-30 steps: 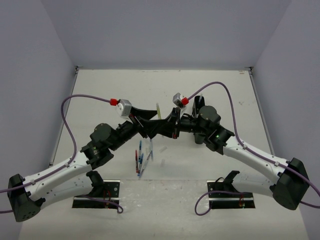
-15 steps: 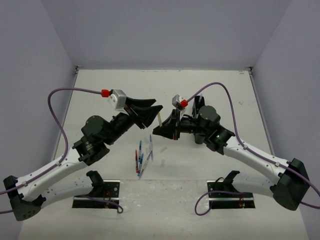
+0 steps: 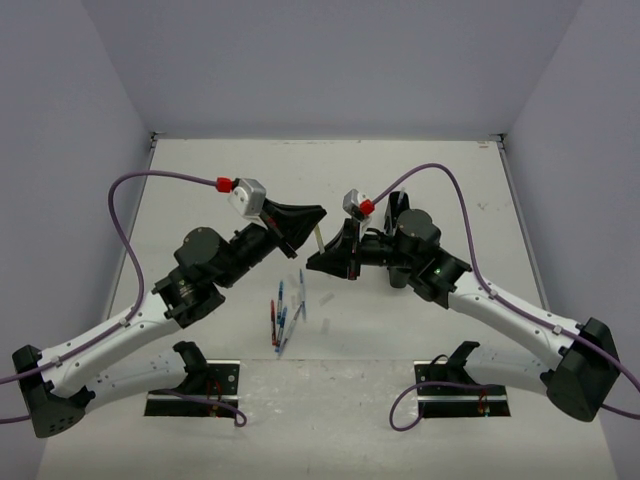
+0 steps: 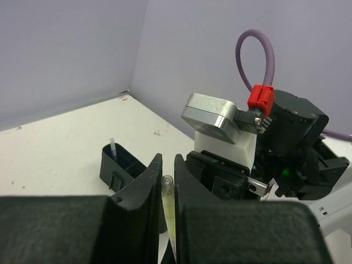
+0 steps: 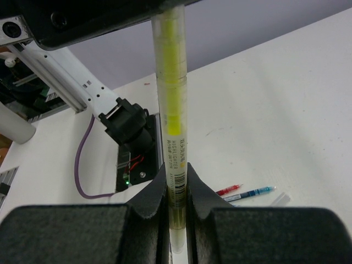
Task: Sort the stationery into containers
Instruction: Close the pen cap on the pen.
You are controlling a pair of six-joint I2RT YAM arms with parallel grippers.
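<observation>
Left pincer (image 4: pixel 168 165), wide a second ago, we now log clamped on yellow highlighter (image 5: pixel 171 93). Right pincer (image 5: pixel 175 182) grips it too, held above bench (image 3: pixel 420 180). Loose pens (image 3: pixel 282 312) lie below.

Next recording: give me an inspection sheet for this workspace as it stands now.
Surface: white table, lightly scuffed.
Job's things: yellow highlighter held in the air; red and blue pens and small clear caps loose on the table; black organiser tray with a white piece standing in one compartment.
Clutter: nothing seen.
Grippers: left gripper and right gripper both shut on the highlighter.
Cables: purple cables arch above the table from each wrist.
Surroundings: plain pale walls on three sides.
</observation>
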